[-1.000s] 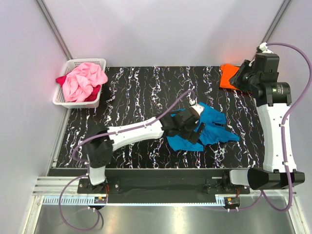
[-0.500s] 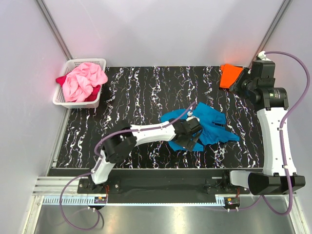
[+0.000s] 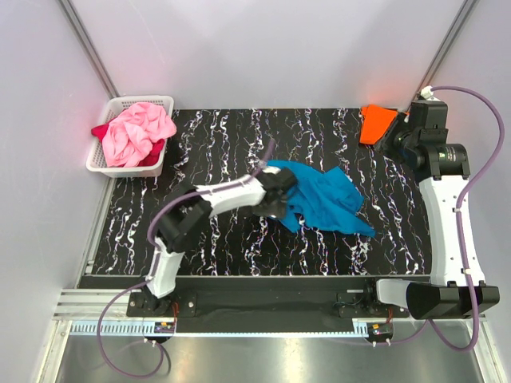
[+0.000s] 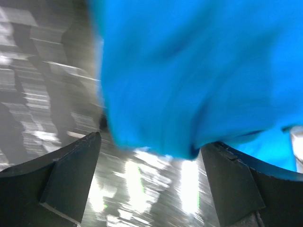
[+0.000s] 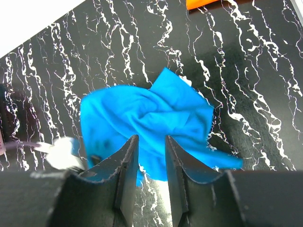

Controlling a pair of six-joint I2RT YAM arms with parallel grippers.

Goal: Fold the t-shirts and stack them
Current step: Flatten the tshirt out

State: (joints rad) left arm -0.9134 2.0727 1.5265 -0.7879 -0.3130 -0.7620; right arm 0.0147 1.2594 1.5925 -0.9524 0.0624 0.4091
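Note:
A turquoise blue t-shirt (image 3: 323, 195) lies crumpled on the black marbled table, right of centre, also the blue t-shirt (image 5: 147, 111) in the right wrist view. My left gripper (image 3: 281, 199) is at its left edge. Its jaws stand wide open (image 4: 151, 142), with blurred blue cloth (image 4: 189, 71) just beyond the fingertips and none pinched. An orange t-shirt (image 3: 377, 124) lies at the back right corner. My right gripper (image 3: 394, 137) hangs high beside it, its fingers (image 5: 150, 138) a narrow gap apart with nothing between them. A pink t-shirt (image 3: 137, 132) and a dark red one (image 3: 100, 130) fill the basket.
The white lattice basket (image 3: 156, 167) stands at the table's back left corner. Grey walls close in the back and both sides. The table's (image 3: 215, 140) front edge runs just ahead of the arm bases.
My left arm swung left and back, and the blue t-shirt's right end shifted left. My right gripper sank a little beside the orange t-shirt.

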